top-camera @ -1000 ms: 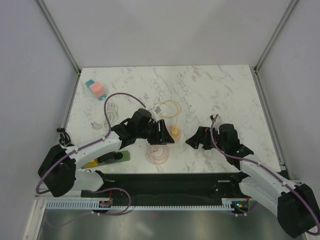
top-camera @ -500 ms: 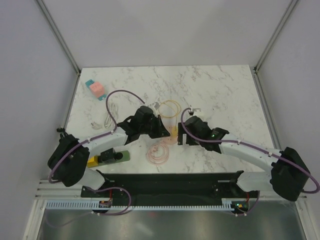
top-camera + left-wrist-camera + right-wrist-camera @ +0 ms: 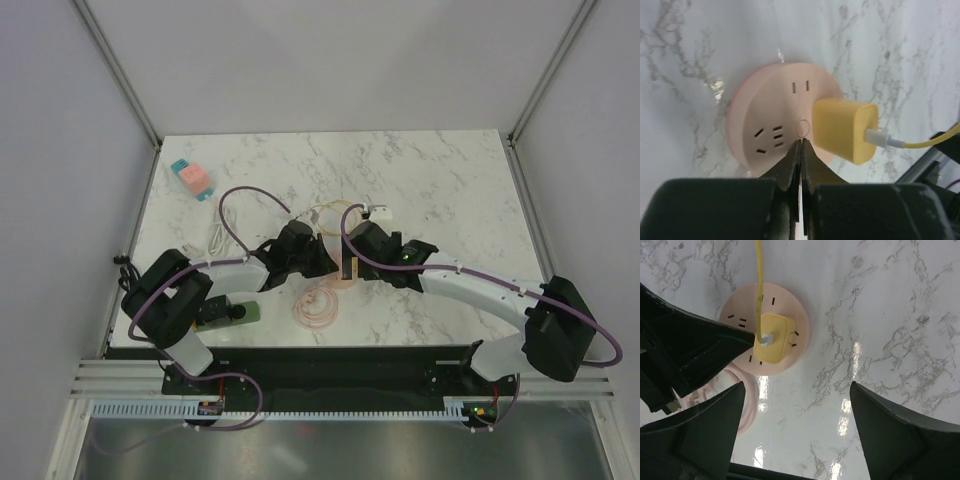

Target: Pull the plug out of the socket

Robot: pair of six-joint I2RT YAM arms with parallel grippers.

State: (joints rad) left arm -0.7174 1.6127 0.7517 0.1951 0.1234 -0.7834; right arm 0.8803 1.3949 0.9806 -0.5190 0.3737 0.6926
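Plug [image 3: 842, 130] is sitting fully home in the round pink socket [image 3: 765, 120], with its yellow cable [image 3: 925, 142] trailing off its outer end; extraction is not yet begun. Jaws of the left pincer [image 3: 801, 142] are pressing together with nothing between them, tips lying at the centre of the socket face, the plug just beside them on the right of the left wrist view. Cannot tell whether the tips are bearing on the disc or hanging just off it; judging that this arm is bracing the socket against the table [image 3: 700, 40]. Jaws of the right pincer [image 3: 797, 390] are standing wide apart, gripping nothing, hovering over the socket; the plug is lying ahead of its fingertips, nearer the finger on the left of the right wrist view, not between them. Done: both pincers are placed at the socket. Remaining: the right pincer is needing to centre on the plug, descend, clamp the yellow body and draw it straight out
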